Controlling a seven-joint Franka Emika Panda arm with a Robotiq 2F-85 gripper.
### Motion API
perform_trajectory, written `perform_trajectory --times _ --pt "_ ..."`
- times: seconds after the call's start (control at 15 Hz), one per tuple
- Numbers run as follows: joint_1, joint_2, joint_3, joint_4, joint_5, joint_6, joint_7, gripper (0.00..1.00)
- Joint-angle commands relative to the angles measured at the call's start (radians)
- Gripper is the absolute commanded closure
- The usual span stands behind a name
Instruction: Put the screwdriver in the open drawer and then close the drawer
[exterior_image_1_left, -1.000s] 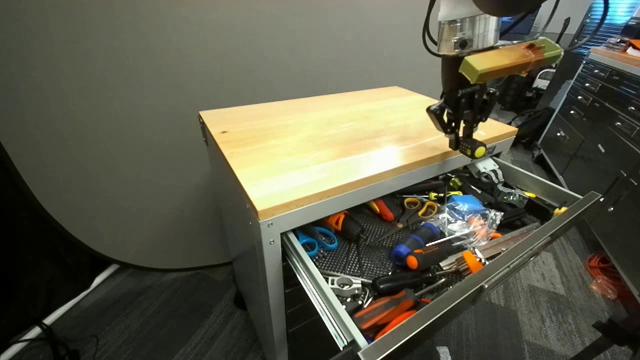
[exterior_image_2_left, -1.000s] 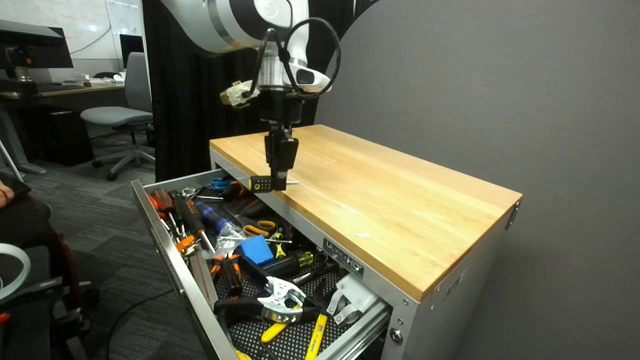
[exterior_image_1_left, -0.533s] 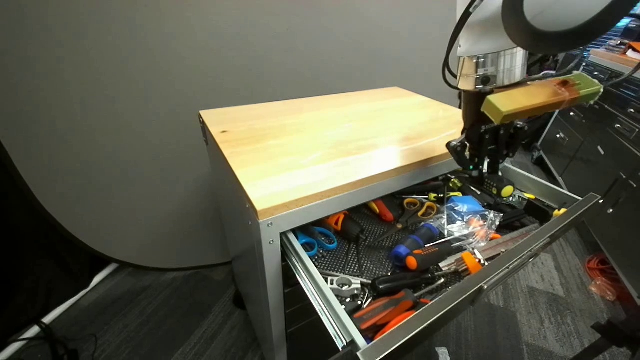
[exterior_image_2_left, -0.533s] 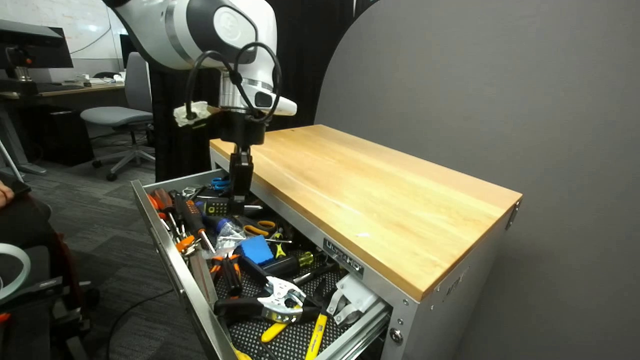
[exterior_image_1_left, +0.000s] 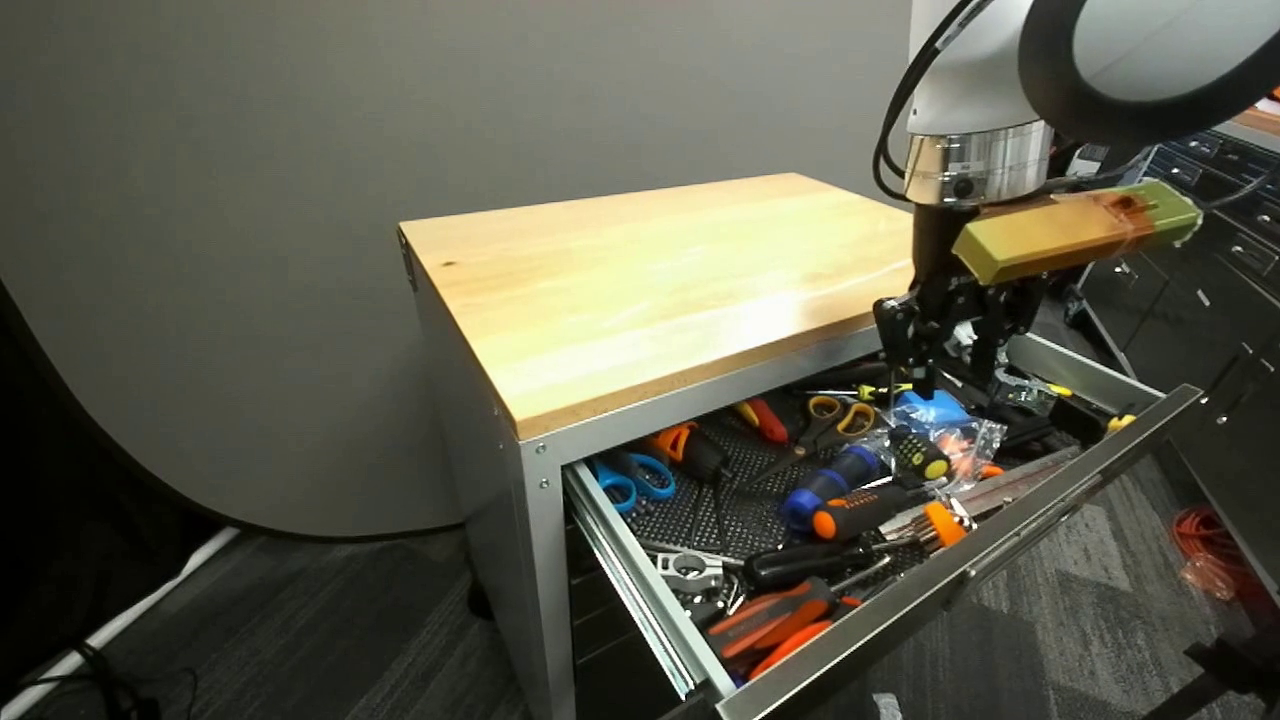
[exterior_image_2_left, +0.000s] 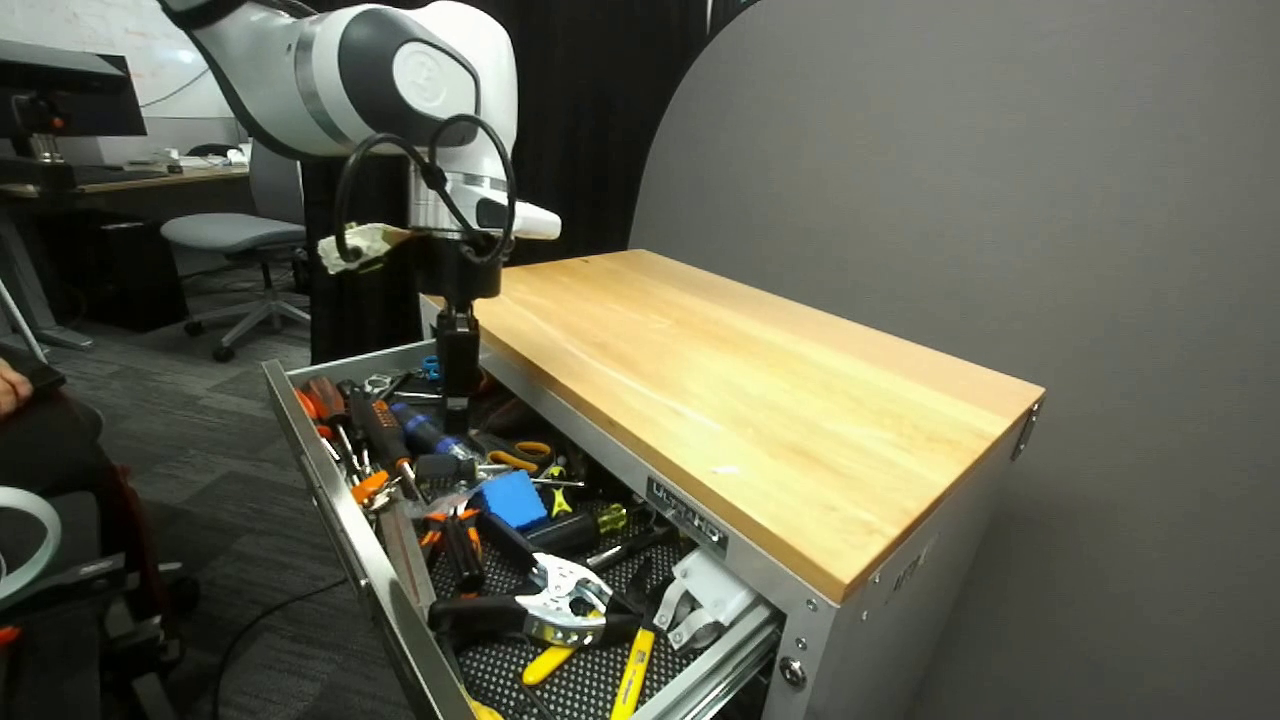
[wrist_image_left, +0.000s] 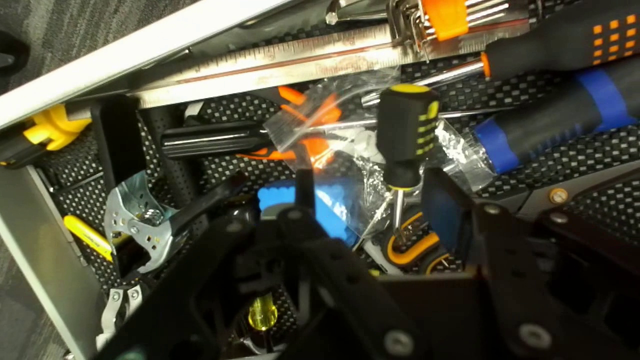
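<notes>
Jaws parted, the pincer (exterior_image_1_left: 953, 381) hangs above the drawer (exterior_image_1_left: 850, 627), which is pulled out from the table (exterior_image_1_left: 650, 280). Below it and apart from it, the screwdriver (exterior_image_1_left: 918, 452), stubby and black with a yellow butt, is in the drawer. In the wrist view its handle shows over a clear bag (wrist_image_left: 370, 175), and its shank points toward the orange loops of the scissors (wrist_image_left: 413, 254). A blue block (exterior_image_2_left: 514, 500) sits just beside the bag, and a blue-banded handle (wrist_image_left: 555, 117) lies on the other side. Near the front rim runs a ruler (wrist_image_left: 340, 57). In an exterior view a silver clamp (exterior_image_2_left: 562, 595) lies toward one end, apart from the screwdriver.
</notes>
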Motion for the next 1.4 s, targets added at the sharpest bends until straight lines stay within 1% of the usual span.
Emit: perform_trajectory --times 0.0,0.07,0.13,0.33,0.53,0.73,1.0,1.33 --pt "-0.016 -0.07 -0.013 -0.05 -0.03 0.003 0.0 0.11" --pt "-0.022 -0.076 -0.017 -0.053 -0.024 -0.001 0.003 0.02" --pt "-0.028 -0.086 -0.023 -0.061 -0.031 -0.002 0.013 0.0" --pt "-0.053 -0.106 -0.049 -0.083 -0.049 -0.017 0.027 0.0" --pt "-0.086 -0.104 -0.081 -0.088 -0.106 -0.067 0.054 0.0" --pt "-0.125 -0.106 -0.096 -0.094 -0.084 -0.125 0.014 0.0" --pt "-0.161 -0.1 -0.117 -0.094 -0.105 -0.202 0.032 0.0" --pt "-0.198 -0.082 -0.15 -0.096 -0.142 -0.25 0.075 0.0"
